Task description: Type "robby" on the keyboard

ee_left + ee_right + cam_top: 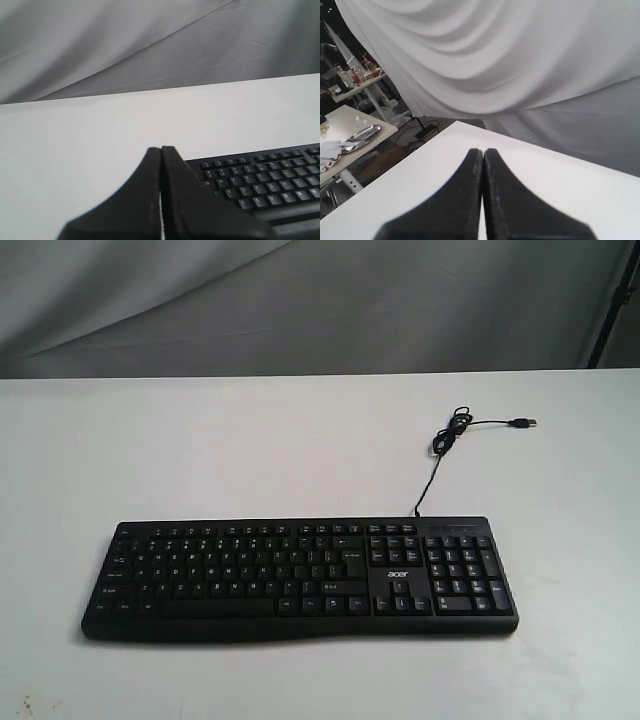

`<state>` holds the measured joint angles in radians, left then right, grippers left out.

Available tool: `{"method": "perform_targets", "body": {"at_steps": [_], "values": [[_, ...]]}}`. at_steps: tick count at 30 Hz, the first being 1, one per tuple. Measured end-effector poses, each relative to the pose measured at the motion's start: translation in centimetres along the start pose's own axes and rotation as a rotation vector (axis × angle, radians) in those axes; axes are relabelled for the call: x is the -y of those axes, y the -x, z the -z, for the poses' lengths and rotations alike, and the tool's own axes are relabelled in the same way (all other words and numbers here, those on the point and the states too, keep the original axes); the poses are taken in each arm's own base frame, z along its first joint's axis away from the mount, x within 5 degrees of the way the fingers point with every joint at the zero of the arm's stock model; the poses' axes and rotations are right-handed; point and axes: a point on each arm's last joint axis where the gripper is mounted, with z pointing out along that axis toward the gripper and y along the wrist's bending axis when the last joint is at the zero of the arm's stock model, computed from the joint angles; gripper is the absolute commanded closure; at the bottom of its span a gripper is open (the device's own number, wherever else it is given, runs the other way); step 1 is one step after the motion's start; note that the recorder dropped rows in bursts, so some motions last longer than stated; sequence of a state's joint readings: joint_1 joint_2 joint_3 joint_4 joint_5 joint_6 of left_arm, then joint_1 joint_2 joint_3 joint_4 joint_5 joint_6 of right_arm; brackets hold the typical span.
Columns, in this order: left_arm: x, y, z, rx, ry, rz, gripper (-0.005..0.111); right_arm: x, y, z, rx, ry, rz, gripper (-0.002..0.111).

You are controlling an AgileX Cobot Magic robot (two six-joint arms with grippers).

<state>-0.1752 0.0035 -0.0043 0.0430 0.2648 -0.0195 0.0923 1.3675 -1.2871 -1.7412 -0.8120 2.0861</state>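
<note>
The black keyboard (300, 575) lies flat on the white table (250, 450), near its front edge, with the number pad to the right. Its thin black cable (450, 435) runs back to a coiled bundle and a loose USB plug. Neither gripper shows in the exterior view. In the left wrist view my left gripper (161, 148) is shut and empty, hovering just off the keyboard's (265, 182) left end, over bare table. My right gripper (483, 150) is shut too, holding nothing, above bare white table (570, 190) near a corner; no keyboard appears in that view.
Grey-white cloth (300, 300) hangs behind the table. Past the table's edge in the right wrist view stands another table (350, 130) with a metal tray and clutter, and cables on the floor. A dark stand leg (610, 310) rises at the back right.
</note>
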Motion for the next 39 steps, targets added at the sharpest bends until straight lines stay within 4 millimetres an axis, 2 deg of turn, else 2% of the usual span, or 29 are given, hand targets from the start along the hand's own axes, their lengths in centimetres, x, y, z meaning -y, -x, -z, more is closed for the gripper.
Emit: {"method": "perform_targets", "body": {"at_steps": [4,8,10,12,16,18,20,23,26,29,31,36,39], "values": [[0.0,0.0,0.0,0.000,0.000,0.000,0.107,0.2,-0.5,-0.7,-0.016,0.066,0.034,0.108],[0.0,0.0,0.0,0.000,0.000,0.000,0.107,-0.8,-0.1,-0.6,0.028,0.173,0.107,0.108],[0.0,0.0,0.0,0.000,0.000,0.000,0.107,-1.2,0.3,-0.4,0.045,0.197,0.200,0.108],[0.0,0.0,0.0,0.000,0.000,0.000,0.107,-1.4,0.9,-0.4,0.037,0.155,0.371,0.108],[0.0,0.0,0.0,0.000,0.000,0.000,0.107,-2.0,2.4,-0.4,0.103,-0.106,0.652,0.108],[0.0,0.0,0.0,0.000,0.000,0.000,0.107,-2.2,3.4,-0.4,0.157,-0.299,0.782,0.108],[0.0,0.0,0.0,0.000,0.000,0.000,0.107,-2.4,4.4,-0.4,0.211,-0.524,0.837,0.108],[0.0,0.0,0.0,0.000,0.000,0.000,0.107,-2.1,5.7,0.2,0.251,-0.840,0.817,0.108],[0.0,0.0,0.0,0.000,0.000,0.000,0.107,-1.0,6.5,0.6,0.153,-0.939,0.677,0.108],[0.0,0.0,0.0,0.000,0.000,0.000,0.107,0.9,6.3,0.4,-0.042,-0.839,0.487,0.108],[0.0,0.0,0.0,0.000,0.000,0.000,0.107,2.0,5.5,0.1,-0.212,-0.706,0.478,0.108],[0.0,0.0,0.0,0.000,0.000,0.000,0.107,3.5,1.6,-2.1,-0.513,-0.255,0.475,0.108],[0.0,0.0,0.0,0.000,0.000,0.000,0.107,4.3,-1.4,-4.6,-0.602,-0.120,0.476,0.108]]}}
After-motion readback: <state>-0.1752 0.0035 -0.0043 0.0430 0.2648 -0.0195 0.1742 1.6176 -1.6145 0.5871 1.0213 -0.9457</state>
